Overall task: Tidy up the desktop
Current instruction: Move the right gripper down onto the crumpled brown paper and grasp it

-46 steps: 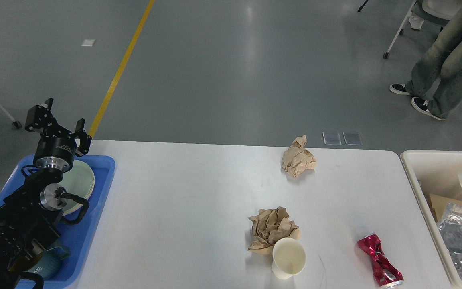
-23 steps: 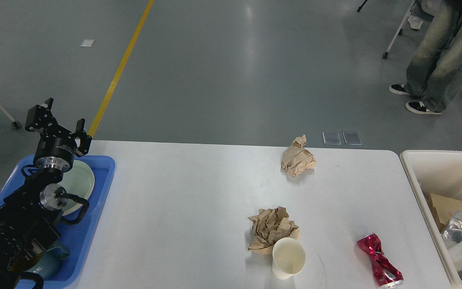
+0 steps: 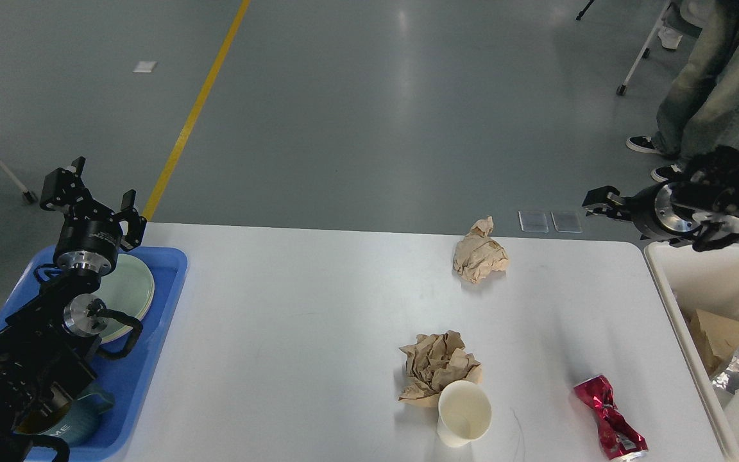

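Four bits of trash left on the white counter, all looks light and easy to squash

Near crumpled paper touches the paper cup front-middle; second paper wad sits by the far edge, crushed red can front right near the cream bin. Wads are soft, pinch anywhere; I'd take the cup gently by its rim, the can at its twisted waist. Left gripper jaws spread wide above the blue tray, holding nothing. Right gripper jaws: can't tell whether open or closed; empty

Two paper wads (crumpled), one cup, one can
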